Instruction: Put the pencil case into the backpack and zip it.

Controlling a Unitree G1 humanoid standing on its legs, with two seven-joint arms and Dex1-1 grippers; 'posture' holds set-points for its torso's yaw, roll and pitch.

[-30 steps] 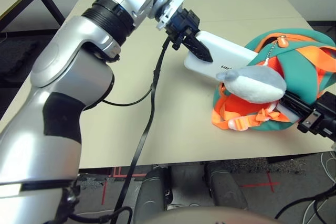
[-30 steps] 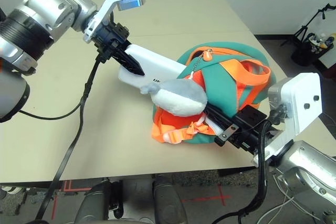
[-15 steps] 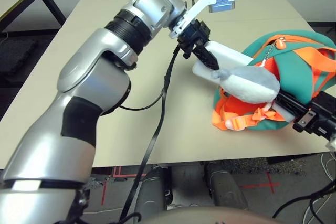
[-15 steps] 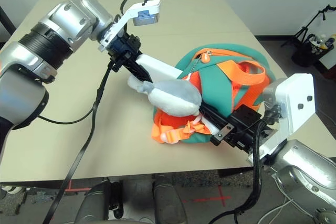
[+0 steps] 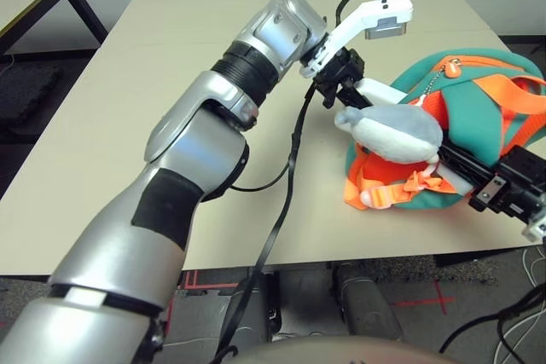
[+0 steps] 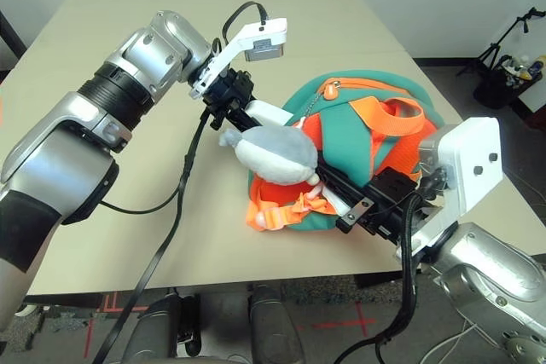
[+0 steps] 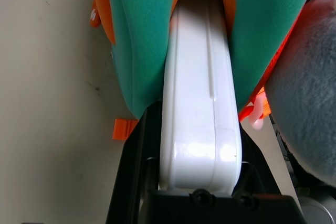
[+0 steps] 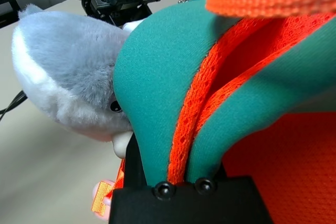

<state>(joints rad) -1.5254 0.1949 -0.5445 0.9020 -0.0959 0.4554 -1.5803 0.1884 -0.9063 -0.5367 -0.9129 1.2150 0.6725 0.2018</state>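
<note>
On the table point(image 5: 171, 57), at about three o'clock from its centre in the left eye view, lies the teal and orange backpack point(image 5: 478, 117). At the bag's ten o'clock side the left gripper point(image 5: 348, 91) is clamped on the white pencil case point(image 5: 375, 91), whose short bare end shows behind the grey-white plush fish point(image 5: 394, 135). From five o'clock the right gripper point(image 5: 465, 172) reaches in under the fish.

Seen from the right eye, the same layout gives more of the right arm, and the right gripper's black fingers point(image 6: 341, 193) lie against the bag's front edge, just below the fish.

Close in, the left wrist view adds what the head views hide: the pencil case runs from between the black fingers point(image 7: 134, 161) into the orange-trimmed opening, its far end already inside, teal fabric on both sides.

From the right wrist, the right gripper is pinched narrow on a fold of teal fabric with orange mesh, the fish touching that fold.
</note>
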